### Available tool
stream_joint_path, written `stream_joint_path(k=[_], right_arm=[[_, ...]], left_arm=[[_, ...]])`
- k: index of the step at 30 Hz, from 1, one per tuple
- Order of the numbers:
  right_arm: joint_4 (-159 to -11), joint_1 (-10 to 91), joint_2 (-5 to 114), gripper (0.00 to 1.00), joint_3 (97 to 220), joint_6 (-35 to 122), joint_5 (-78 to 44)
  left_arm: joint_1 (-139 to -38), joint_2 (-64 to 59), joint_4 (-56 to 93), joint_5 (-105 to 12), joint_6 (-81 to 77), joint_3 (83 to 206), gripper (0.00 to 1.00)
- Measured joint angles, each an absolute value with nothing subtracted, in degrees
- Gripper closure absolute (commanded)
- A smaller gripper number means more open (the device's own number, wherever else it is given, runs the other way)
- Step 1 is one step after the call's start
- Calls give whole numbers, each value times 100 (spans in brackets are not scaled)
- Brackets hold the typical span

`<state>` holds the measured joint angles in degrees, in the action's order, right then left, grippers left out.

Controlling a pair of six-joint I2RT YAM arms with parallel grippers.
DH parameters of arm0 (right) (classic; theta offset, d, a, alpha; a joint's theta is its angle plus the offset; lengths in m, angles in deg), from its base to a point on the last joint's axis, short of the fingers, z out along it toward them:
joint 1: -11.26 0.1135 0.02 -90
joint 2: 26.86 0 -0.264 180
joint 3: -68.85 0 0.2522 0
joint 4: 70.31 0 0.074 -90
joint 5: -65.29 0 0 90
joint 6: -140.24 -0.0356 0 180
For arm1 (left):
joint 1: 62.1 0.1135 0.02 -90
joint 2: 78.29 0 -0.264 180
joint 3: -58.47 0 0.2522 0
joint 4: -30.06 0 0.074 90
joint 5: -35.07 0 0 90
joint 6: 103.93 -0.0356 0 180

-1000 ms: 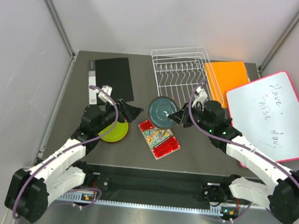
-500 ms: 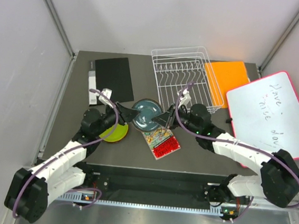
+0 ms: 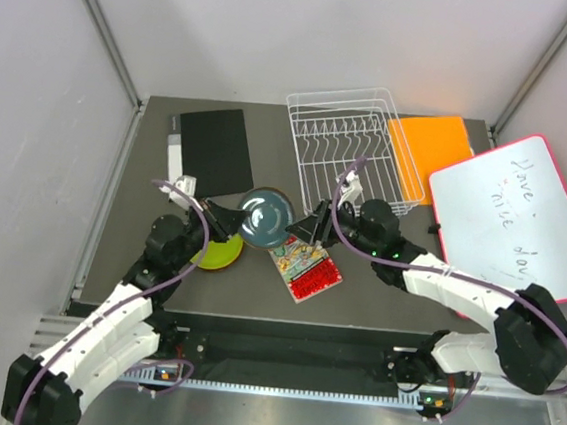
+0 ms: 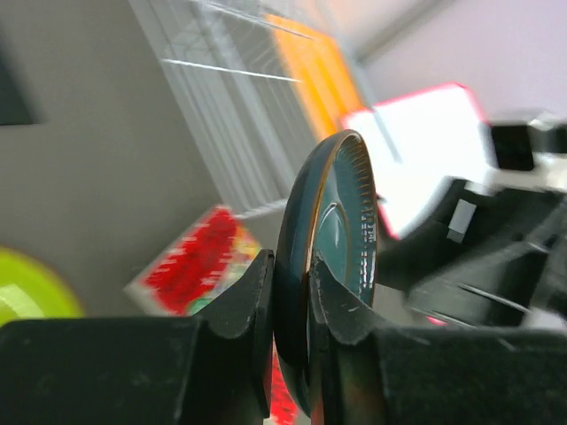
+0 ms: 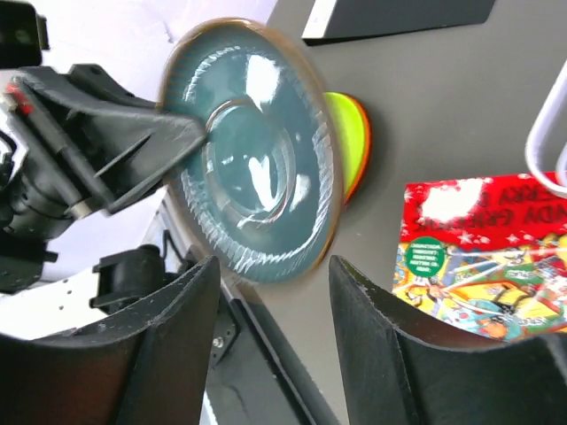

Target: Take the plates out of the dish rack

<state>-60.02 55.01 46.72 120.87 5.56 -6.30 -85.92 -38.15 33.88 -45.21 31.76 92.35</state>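
The dark teal plate (image 3: 266, 218) hangs on edge above the table, and my left gripper (image 3: 234, 224) is shut on its rim. In the left wrist view both pads clamp the plate (image 4: 341, 204) edge-on at my left gripper (image 4: 292, 292). My right gripper (image 3: 312, 228) stands open just right of the plate; its fingers (image 5: 168, 319) straddle empty space below the plate (image 5: 252, 150), apart from it. A lime green plate (image 3: 217, 253) lies flat under the left arm, with an orange rim (image 5: 361, 164) showing beneath it. The white wire dish rack (image 3: 349, 154) stands behind, only tines showing inside.
A red patterned packet (image 3: 302, 265) lies flat below the right gripper. An orange board (image 3: 430, 146) leans beside the rack's right side, with a pink-edged whiteboard (image 3: 519, 220) further right. A black rectangular object (image 3: 214, 151) sits at the back left.
The teal plate moved left from the right gripper to the left one. The left gripper closed on its rim, then the right gripper opened and let go.
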Motion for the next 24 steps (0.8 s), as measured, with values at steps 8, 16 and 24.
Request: stream_joint_path(k=[8,16,24], right_arm=[[-6684,5160,3721,45,12087,1045,-944],[-7031,4756,3196,44,11991,1286,-1045],[-7182,4703,3214,45,11670,1318,-999]], left_arm=[[-8474,-4261,1178,-6714,2783,9290,100],[-8463,-4821,90,-7968,2790,9290,100],[-8463,-5026,-140,-8438,2796,9259,100]])
